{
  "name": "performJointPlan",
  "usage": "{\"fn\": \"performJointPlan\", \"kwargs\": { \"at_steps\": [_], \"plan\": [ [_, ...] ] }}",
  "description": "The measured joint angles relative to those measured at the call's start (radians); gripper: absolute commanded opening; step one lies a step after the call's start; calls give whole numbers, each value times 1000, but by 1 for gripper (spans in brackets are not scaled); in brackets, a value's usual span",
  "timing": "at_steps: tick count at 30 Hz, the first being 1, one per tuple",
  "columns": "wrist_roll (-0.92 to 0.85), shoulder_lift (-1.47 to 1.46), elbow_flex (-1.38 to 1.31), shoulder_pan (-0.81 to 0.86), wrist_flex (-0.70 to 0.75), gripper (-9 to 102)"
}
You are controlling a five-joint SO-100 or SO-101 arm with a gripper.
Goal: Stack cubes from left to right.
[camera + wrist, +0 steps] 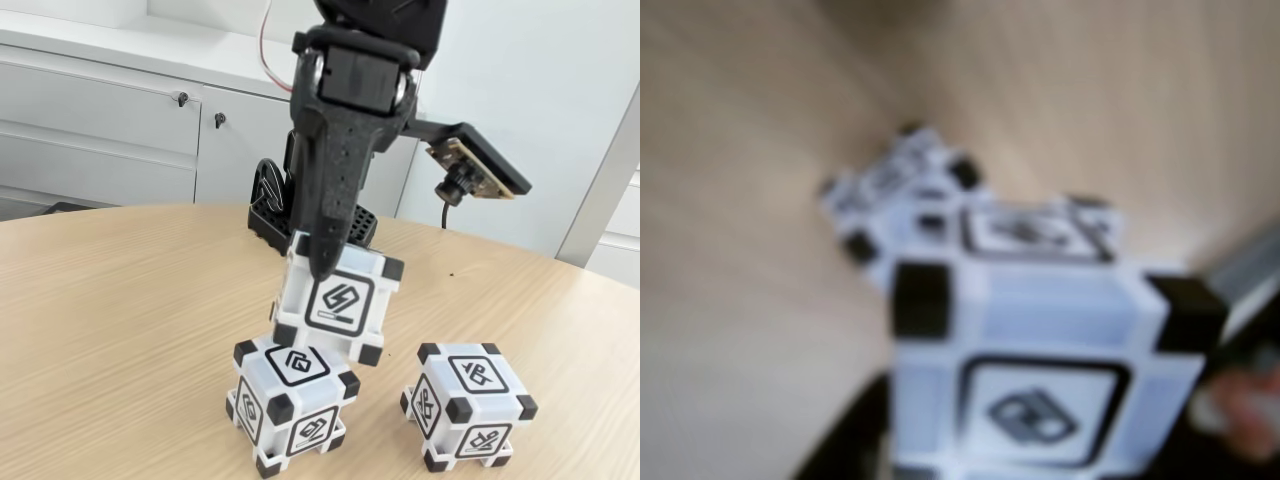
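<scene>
On the left of the fixed view, bare wooden table [110, 300], white cabinets [110, 130] behind. Left of centre, near the front edge, a cube [290, 405] flat on the table. Just above it, tilted and shifted slightly right, a second cube [340, 300] gripped by the black gripper [322, 262], fingers closed on its sides, lower corner at or just over the top of the resting cube; contact unclear. Further right, well apart, a third cube [468, 405] alone on the table. In the blurred wrist view, the held cube [1040, 370] large at the bottom, another cube [895, 190] beyond it on the wood
</scene>
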Motion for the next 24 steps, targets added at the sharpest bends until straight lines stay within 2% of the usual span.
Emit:
{"fn": "performJointPlan", "kwargs": {
  "at_steps": [7,16,19,22,24],
  "plan": [
    [-14,-57,0,0,0,14],
    [-18,-60,0,0,0,20],
    [-18,-60,0,0,0,25],
    [-25,-60,0,0,0,37],
    [-28,-60,0,0,0,38]
  ]
}}
